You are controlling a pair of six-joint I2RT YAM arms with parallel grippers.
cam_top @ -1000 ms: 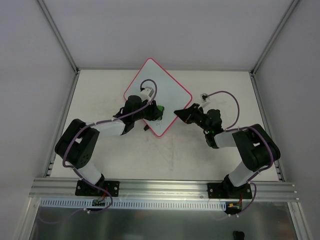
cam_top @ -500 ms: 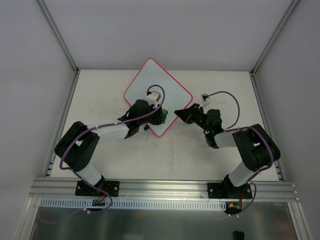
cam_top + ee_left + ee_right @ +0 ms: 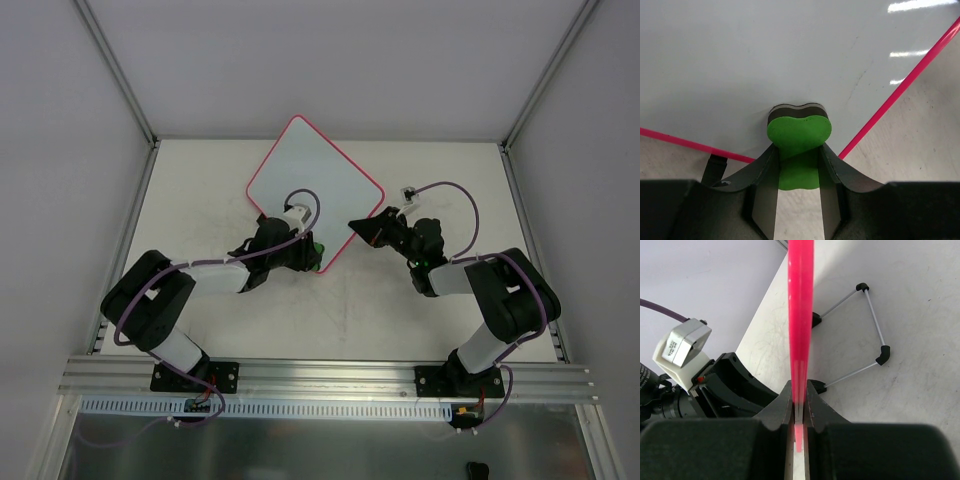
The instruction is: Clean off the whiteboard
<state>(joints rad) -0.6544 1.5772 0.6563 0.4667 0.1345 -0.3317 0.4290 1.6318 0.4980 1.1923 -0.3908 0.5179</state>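
Note:
The whiteboard [image 3: 315, 185] lies as a diamond on the table, white with a thin pink-red frame; no dark writing shows on it. My left gripper [image 3: 310, 254] is shut on the green eraser [image 3: 317, 249] at the board's near corner. In the left wrist view the eraser [image 3: 799, 134] presses on the whiteboard [image 3: 790, 55] just inside the pink frame, and its rear end overhangs the table between my left gripper's [image 3: 799, 156] fingers. My right gripper [image 3: 358, 227] is shut on the board's right edge; its wrist view shows the whiteboard's pink rim [image 3: 801, 315] edge-on in my right gripper [image 3: 800, 396].
A thin wire stand [image 3: 867, 330] with black ends rests on the table under the board. A black clip [image 3: 714, 169] sits at the frame's near-left edge. Grey enclosure walls [image 3: 60, 150] and metal rails border the table.
My left gripper has dragged the eraser from the board's lower middle towards me, down to its near corner. The right gripper and the board have stayed put.

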